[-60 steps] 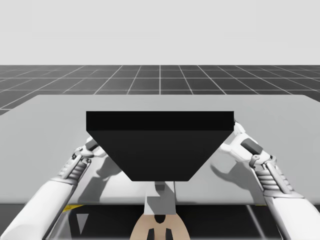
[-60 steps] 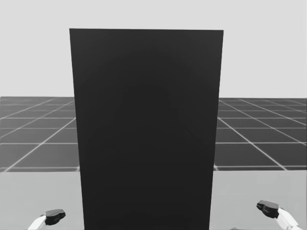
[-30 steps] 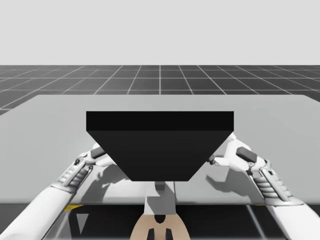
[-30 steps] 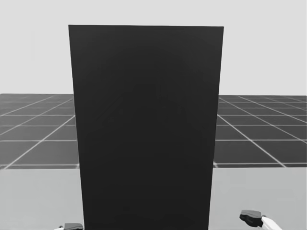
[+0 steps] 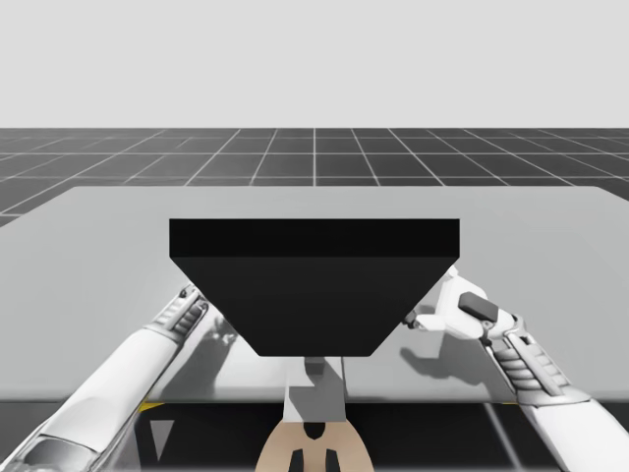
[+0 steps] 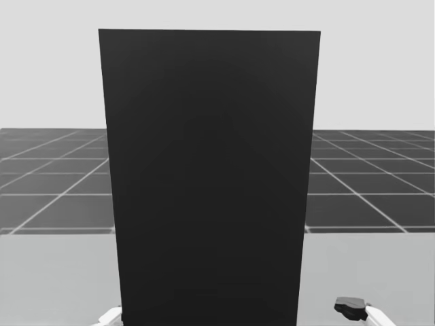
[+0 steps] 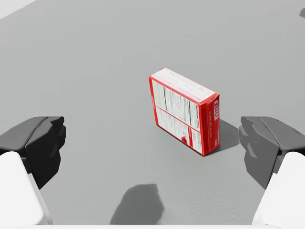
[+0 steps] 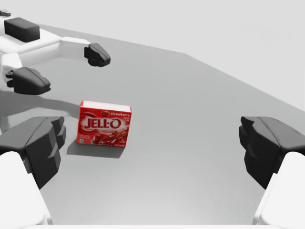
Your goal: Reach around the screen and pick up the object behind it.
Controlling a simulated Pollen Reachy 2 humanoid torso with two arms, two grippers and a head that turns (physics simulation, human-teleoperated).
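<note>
A tall black screen stands in the middle of the grey table. Behind it a small red box stands on edge. My left gripper is open, and the box sits just ahead of it, closer to one finger. My left forearm runs behind the screen's left edge. My right gripper is open too; the red box lies ahead of it, off toward one finger, with my left gripper beyond the box. In the high view my right gripper is at the screen's right edge.
The screen blocks the middle of the head view. A dark fingertip of my right gripper pokes out low beside it. Bare table lies around the box, and a dark tiled floor stretches beyond the far edge.
My left arm has pushed forward, so its gripper has slipped behind the screen's left edge. My right gripper has drawn back and inward along the right edge. My head has turned slightly.
</note>
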